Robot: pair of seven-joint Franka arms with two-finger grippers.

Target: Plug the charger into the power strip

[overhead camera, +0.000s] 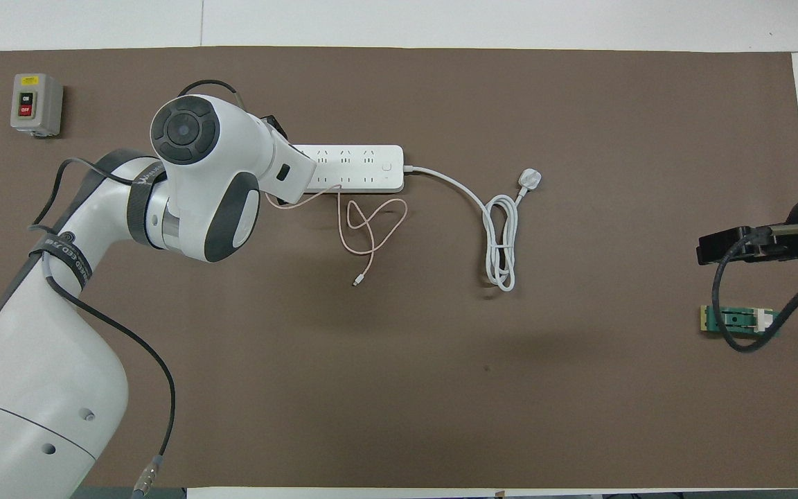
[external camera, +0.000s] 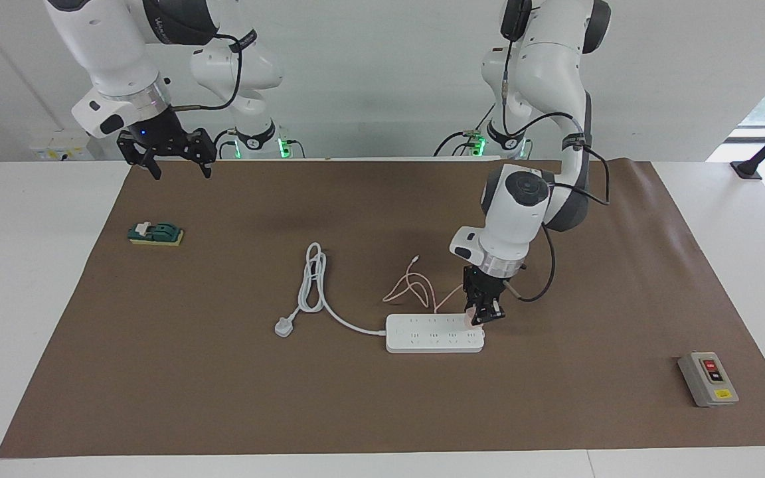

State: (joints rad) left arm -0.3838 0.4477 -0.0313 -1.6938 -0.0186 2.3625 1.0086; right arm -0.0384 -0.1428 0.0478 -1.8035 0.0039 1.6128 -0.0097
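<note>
The white power strip (external camera: 434,333) lies flat mid-mat, its thick cord running to a three-pin plug (external camera: 283,326). My left gripper (external camera: 479,317) points down over the strip's end toward the left arm's side, shut on the small pale-pink charger (external camera: 472,320). The charger meets the strip's top at its edge nearer the robots; I cannot see its prongs. Its thin pink cable (external camera: 416,289) loops on the mat nearer the robots. In the overhead view the left wrist hides this gripper, the charger and that end of the strip (overhead camera: 354,168). My right gripper (external camera: 173,162) waits open, raised over the mat near the right arm's end, about midway front to back.
A grey box with red and black buttons (external camera: 708,378) sits near the mat's corner toward the left arm's end. A green piece on a yellow pad (external camera: 155,234) lies toward the right arm's end. The coiled white cord (overhead camera: 503,239) lies beside the strip.
</note>
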